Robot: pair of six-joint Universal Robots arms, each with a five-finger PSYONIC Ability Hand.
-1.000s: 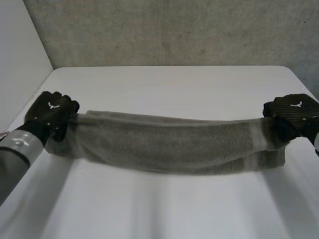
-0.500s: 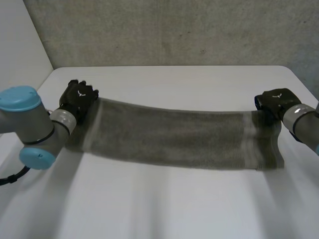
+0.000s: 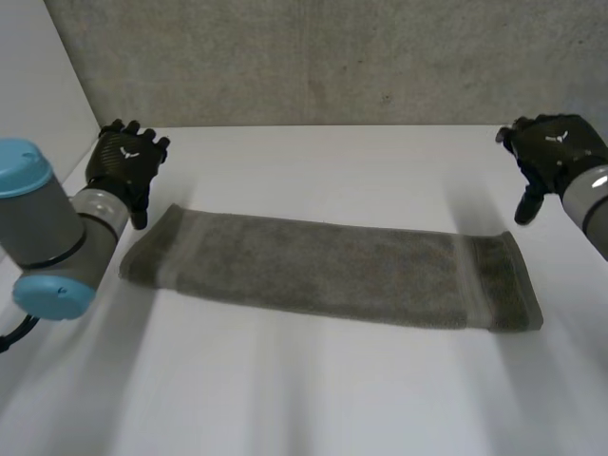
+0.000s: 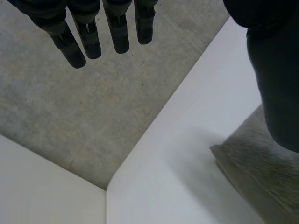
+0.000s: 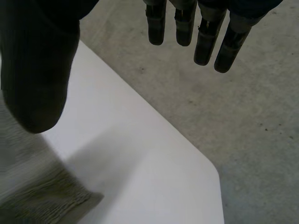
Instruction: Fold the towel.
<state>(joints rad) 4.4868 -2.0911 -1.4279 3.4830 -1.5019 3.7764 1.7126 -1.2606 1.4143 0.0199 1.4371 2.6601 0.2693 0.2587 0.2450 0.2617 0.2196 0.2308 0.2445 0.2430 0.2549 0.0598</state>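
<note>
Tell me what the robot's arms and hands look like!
Both hands are black, like woven gloves, each with a small white mark on its back: the left hand and the right hand. The left arm is a round grey tube with light-blue caps and a silvery wrist. The right arm is grey too.

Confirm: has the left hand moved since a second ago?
Yes. The left hand moved toward the far edge of the table, releasing the towel.
</note>
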